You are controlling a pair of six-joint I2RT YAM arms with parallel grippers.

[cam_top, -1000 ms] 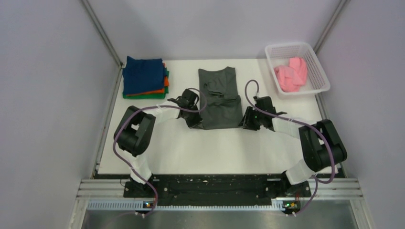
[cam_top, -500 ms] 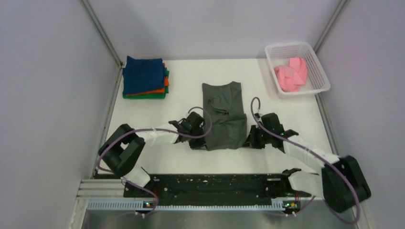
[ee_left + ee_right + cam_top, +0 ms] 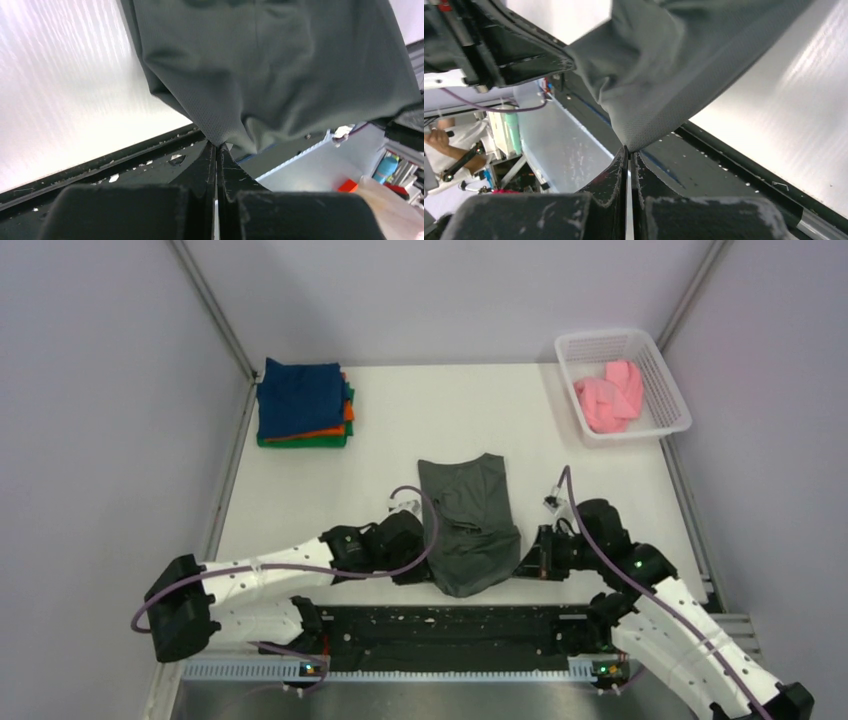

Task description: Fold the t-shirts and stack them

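A dark charcoal grey t-shirt (image 3: 468,520) lies lengthways in the middle of the table, its near end just short of the table's front edge. My left gripper (image 3: 418,568) is shut on its near left corner, seen in the left wrist view (image 3: 218,144). My right gripper (image 3: 527,562) is shut on its near right corner, seen in the right wrist view (image 3: 629,148). The shirt's cloth (image 3: 270,65) (image 3: 674,65) hangs slack between both pinches. A folded stack with a navy blue shirt (image 3: 298,395) on top of orange and green ones sits at the back left. A pink shirt (image 3: 610,395) lies in the basket.
A white plastic mesh basket (image 3: 660,370) stands at the back right corner. The black mounting rail (image 3: 450,625) runs along the table's near edge under the grippers. Grey walls close in the left, right and back sides.
Both grippers have pulled the grey shirt toward the near edge of the table, from mid-table to the front. The shirt's near end now hangs just short of the front rail.
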